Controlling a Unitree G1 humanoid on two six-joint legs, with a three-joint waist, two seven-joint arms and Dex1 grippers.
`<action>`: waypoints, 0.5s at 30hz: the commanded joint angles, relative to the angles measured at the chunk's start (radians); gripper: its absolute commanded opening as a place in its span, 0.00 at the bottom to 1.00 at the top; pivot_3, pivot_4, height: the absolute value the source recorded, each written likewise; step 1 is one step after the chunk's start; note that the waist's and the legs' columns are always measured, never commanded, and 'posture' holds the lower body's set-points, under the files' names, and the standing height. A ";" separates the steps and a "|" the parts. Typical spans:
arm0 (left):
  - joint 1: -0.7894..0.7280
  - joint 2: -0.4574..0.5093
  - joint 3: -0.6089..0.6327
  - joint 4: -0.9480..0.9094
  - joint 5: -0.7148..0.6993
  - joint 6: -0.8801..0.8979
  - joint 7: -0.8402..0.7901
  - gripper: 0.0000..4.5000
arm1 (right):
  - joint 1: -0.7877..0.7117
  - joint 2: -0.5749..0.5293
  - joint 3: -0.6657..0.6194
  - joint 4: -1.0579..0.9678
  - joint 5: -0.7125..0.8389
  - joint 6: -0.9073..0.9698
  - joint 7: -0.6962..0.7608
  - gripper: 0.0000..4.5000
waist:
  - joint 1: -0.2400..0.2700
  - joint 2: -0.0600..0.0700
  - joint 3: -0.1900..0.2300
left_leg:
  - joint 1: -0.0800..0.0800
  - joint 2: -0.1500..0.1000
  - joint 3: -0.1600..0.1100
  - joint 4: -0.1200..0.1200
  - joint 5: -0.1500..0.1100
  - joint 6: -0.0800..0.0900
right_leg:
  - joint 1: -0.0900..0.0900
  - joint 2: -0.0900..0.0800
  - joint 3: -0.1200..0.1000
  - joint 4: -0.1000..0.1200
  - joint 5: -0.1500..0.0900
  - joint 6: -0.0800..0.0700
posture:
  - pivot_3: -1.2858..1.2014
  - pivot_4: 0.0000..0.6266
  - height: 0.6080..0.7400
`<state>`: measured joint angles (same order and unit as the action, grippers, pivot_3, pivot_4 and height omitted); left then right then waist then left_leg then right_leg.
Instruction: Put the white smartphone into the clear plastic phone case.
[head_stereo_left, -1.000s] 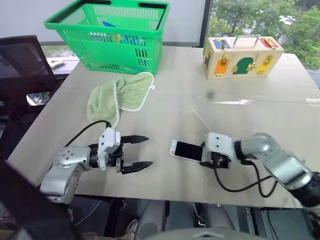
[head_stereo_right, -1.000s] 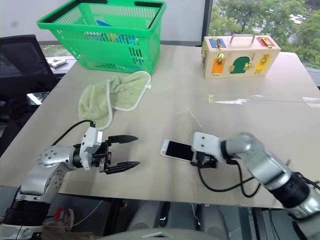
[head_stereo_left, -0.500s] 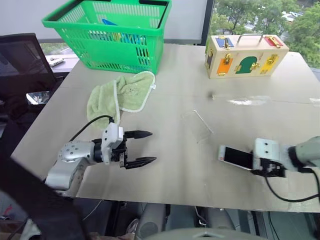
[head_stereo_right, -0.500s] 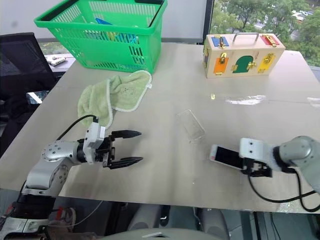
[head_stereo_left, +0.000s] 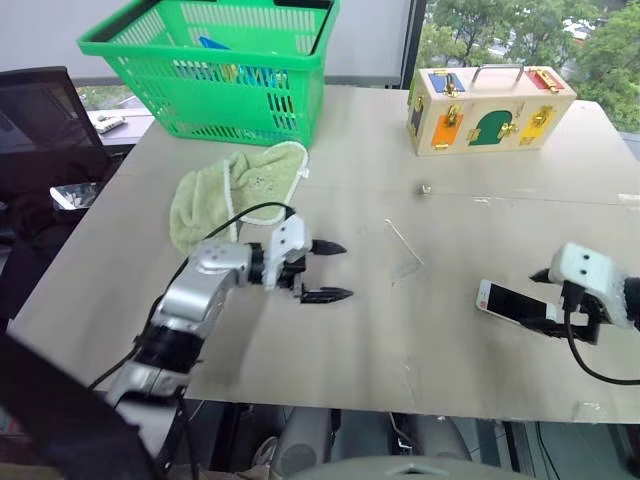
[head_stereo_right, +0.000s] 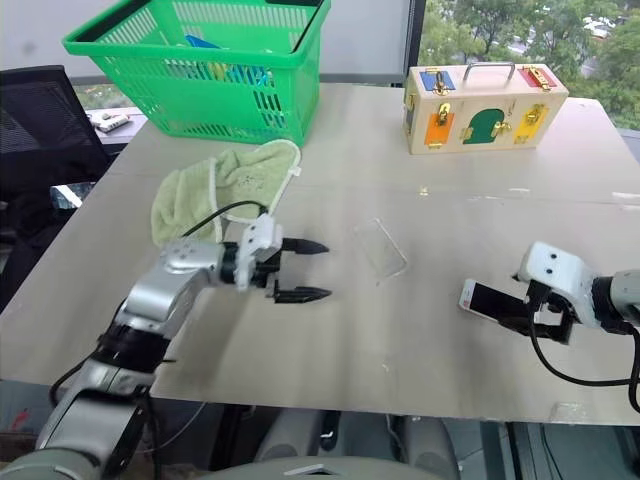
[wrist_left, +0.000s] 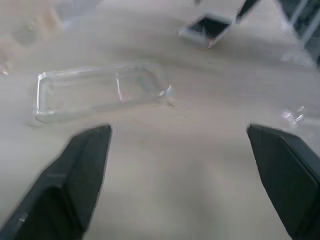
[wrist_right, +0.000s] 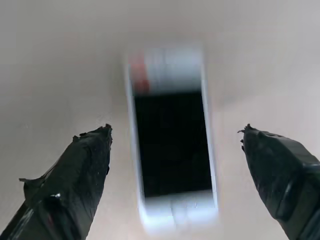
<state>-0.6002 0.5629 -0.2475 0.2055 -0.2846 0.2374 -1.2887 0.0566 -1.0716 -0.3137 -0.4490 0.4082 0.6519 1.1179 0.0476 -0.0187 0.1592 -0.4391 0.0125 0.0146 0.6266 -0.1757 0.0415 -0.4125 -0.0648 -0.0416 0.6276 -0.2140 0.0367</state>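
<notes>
The white smartphone (head_stereo_left: 508, 302) lies screen up on the table's right side. My right gripper (head_stereo_left: 552, 302) is just above its right end, open, with a black finger (wrist_right: 85, 165) on either side of the phone (wrist_right: 172, 145) and not touching it. The clear plastic phone case (head_stereo_left: 405, 250) rests near the middle of the table, one edge tilted up. My left gripper (head_stereo_left: 338, 271) hovers open a short way left of the case and points at it. In the left wrist view the case (wrist_left: 100, 90) lies just past the open fingers (wrist_left: 75, 170), with the phone (wrist_left: 206, 30) farther beyond.
A green basket (head_stereo_left: 210, 70) stands at the back left, with a green cloth (head_stereo_left: 235, 195) in front of it. A wooden latch box (head_stereo_left: 490, 95) sits at the back right. A dark chair (head_stereo_left: 40, 130) is off the table's left edge.
My right gripper carried the phone from the table's middle to the right, then opened and let go of it. My left gripper moved right and forward toward the case.
</notes>
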 joint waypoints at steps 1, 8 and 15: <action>-0.131 -0.036 -0.066 0.175 0.080 -0.108 -0.098 1.00 | 0.044 0.095 -0.198 -0.198 0.194 0.066 -0.029 0.99 | -0.001 0.000 0.000 | -0.001 0.000 -0.001 0.002 -0.001 0.001 | 0.001 0.000 -0.001 0.000 0.000 0.000 | 0.52 0.24 1.00; -0.450 -0.203 -0.154 0.719 0.260 -0.438 -0.190 1.00 | 0.205 0.315 -0.286 -0.499 0.291 0.038 -0.234 0.99 | -0.006 -0.001 0.001 | -0.009 0.000 -0.002 0.013 -0.004 0.007 | -0.002 0.000 -0.002 0.000 0.002 0.004 | 0.52 0.24 1.00; -0.611 -0.294 -0.207 1.026 0.460 -0.617 -0.102 0.95 | 0.346 0.383 -0.269 -0.598 0.304 -0.003 -0.400 1.00 | -0.010 -0.002 0.001 | -0.010 0.000 -0.002 0.017 -0.007 0.010 | -0.002 -0.002 0.001 0.000 0.004 0.007 | 0.52 0.24 1.00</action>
<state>-1.1851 0.2727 -0.4410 1.2026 0.1285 -0.3331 -1.4090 0.3892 -0.6899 -0.5678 -1.0167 0.6974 0.6850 0.7549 0.0374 -0.0204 0.1601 -0.4489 0.0121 0.0126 0.6434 -0.1826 0.0521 -0.4141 -0.0667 -0.0403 0.6275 -0.2102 0.0433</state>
